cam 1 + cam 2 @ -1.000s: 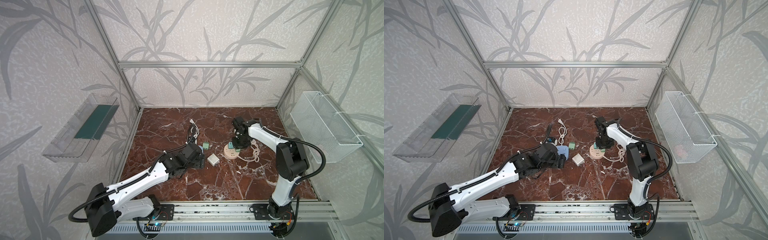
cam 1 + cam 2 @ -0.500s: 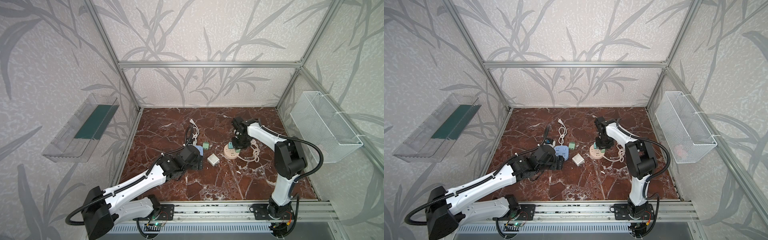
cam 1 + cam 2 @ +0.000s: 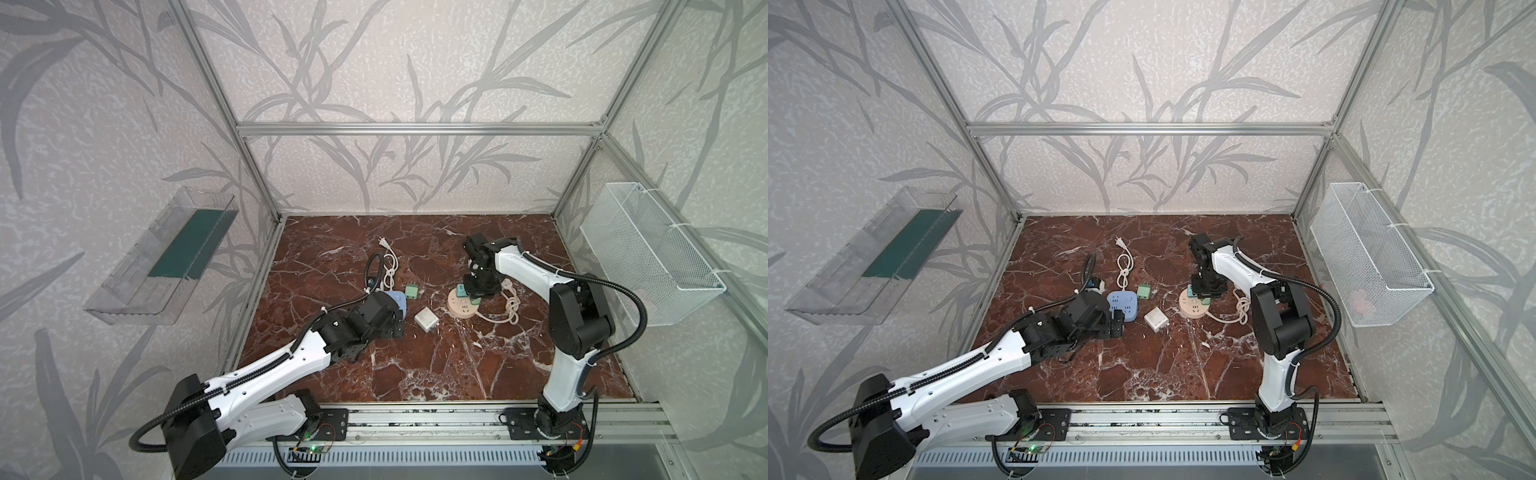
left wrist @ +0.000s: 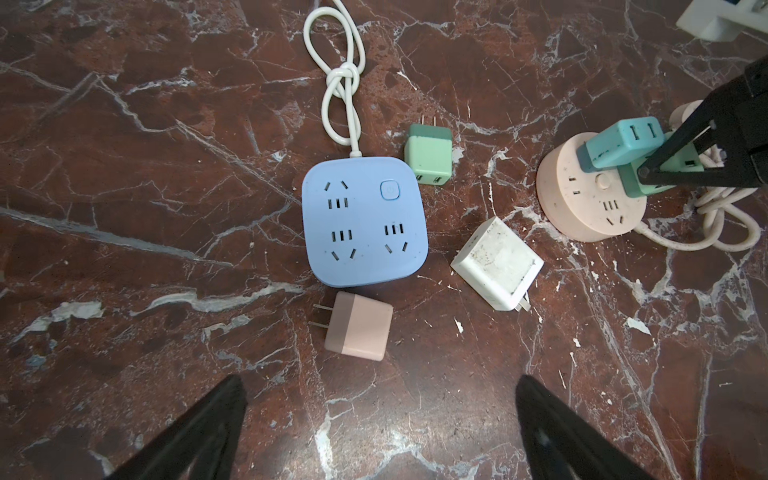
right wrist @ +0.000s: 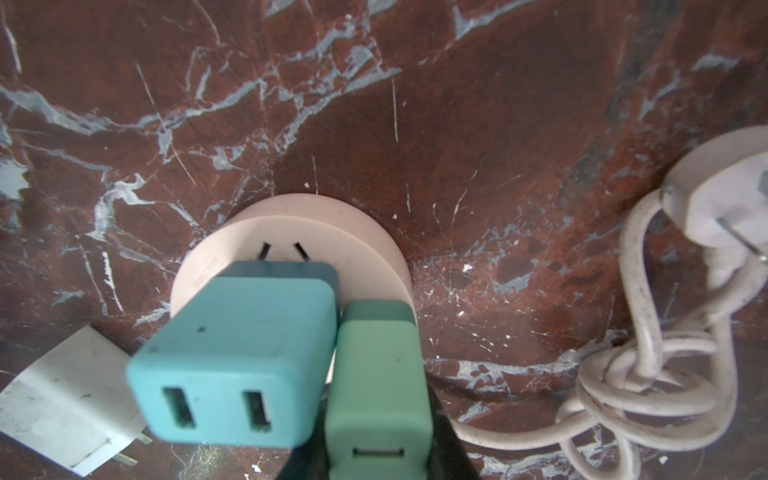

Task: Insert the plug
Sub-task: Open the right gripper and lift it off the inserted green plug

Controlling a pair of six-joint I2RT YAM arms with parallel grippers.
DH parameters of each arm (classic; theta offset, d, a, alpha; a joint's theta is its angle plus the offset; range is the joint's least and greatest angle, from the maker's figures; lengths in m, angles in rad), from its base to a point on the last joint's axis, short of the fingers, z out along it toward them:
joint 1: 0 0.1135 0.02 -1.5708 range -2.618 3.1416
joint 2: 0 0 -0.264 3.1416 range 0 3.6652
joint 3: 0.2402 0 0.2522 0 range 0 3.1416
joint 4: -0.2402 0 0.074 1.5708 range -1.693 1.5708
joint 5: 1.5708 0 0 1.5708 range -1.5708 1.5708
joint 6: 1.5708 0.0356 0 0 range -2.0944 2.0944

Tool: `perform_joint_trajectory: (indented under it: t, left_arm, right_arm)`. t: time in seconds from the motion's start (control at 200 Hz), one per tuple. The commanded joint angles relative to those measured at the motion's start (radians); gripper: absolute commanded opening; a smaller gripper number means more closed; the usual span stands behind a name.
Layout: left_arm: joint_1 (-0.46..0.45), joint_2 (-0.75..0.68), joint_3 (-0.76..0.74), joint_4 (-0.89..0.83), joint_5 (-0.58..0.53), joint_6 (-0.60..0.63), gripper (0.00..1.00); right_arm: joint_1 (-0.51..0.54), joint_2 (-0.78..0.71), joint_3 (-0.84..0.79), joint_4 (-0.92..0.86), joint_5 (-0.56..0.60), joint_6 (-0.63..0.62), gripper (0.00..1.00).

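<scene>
In both top views: left claw (image 3: 394,327) spread wide and empty, well above the bench (image 3: 457,374) by the near edge of the blue power strip (image 3: 398,300). Right claw (image 3: 478,291) narrowed around something small on the far side of the round pink socket (image 3: 462,309), right of centre.

Left wrist view: fingers far apart, nothing between them. Pink plug (image 4: 359,326) flat on its side just beside the strip's near edge, prongs pointing left. Probably a pick-up in hand. Lower squarely over the plug, close across its flat sides well clear of the prongs, and avoid nudging the strip or the white adapter (image 4: 496,264) nearby.

Right wrist view: green plug (image 5: 378,395) pinched between the black fingers, standing on the socket tight beside the teal plug (image 5: 237,365) already there. Prongs hidden, so depth of seating impossible to confirm. Press straight down along the prongs, no twist, no levering against the teal neighbour. Release only once flush.
</scene>
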Motion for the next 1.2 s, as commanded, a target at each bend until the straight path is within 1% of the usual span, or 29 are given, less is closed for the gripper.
perform_joint_trajectory:
  t: [0.0, 0.105, 0.17, 0.215, 0.325, 0.615, 0.835, 0.855, 0.925, 1.035, 1.12, 1.2]
  left_arm:
    - [-0.002, -0.029, -0.007, 0.040, -0.024, -0.017, 0.99]
    - [-0.002, 0.015, 0.041, 0.003, 0.004, 0.008, 0.99]
    - [-0.003, 0.043, 0.068, -0.015, 0.018, 0.038, 0.99]
    - [-0.002, 0.055, 0.077, -0.020, 0.028, 0.051, 0.99]
    - [-0.002, 0.050, 0.077, -0.004, 0.040, 0.065, 0.99]
    - [-0.003, 0.050, 0.082, -0.005, 0.042, 0.076, 0.99]
    - [-0.002, 0.051, 0.088, -0.012, 0.033, 0.087, 0.99]
    - [-0.002, 0.052, 0.089, -0.014, 0.031, 0.089, 0.99]
    - [-0.002, 0.050, 0.091, -0.020, 0.024, 0.092, 0.98]
    - [-0.002, 0.051, 0.095, -0.027, 0.020, 0.099, 0.98]
    - [-0.002, 0.056, 0.099, -0.026, 0.010, 0.103, 0.98]
    - [-0.002, 0.059, 0.092, -0.019, 0.002, 0.103, 0.98]
  right_arm:
    - [0.004, 0.084, -0.079, 0.000, -0.036, 0.030, 0.08]
    - [0.004, 0.046, -0.081, -0.002, -0.036, 0.035, 0.23]
    - [0.004, 0.021, -0.084, -0.004, -0.038, 0.037, 0.30]
    - [0.004, 0.004, -0.084, -0.007, -0.040, 0.038, 0.33]
    - [0.004, -0.039, -0.084, -0.006, -0.051, 0.046, 0.37]
    - [0.007, -0.122, -0.076, -0.019, -0.077, 0.054, 0.41]
    - [0.012, -0.183, -0.084, -0.031, -0.079, 0.058, 0.42]
    - [0.012, -0.214, -0.086, -0.030, -0.081, 0.059, 0.42]
    - [0.012, -0.236, -0.089, -0.031, -0.092, 0.059, 0.42]
    - [0.012, -0.270, -0.097, -0.019, -0.101, 0.059, 0.41]
    - [0.012, -0.287, -0.096, -0.017, -0.106, 0.058, 0.37]
    - [0.014, -0.302, -0.094, -0.015, -0.132, 0.052, 0.34]
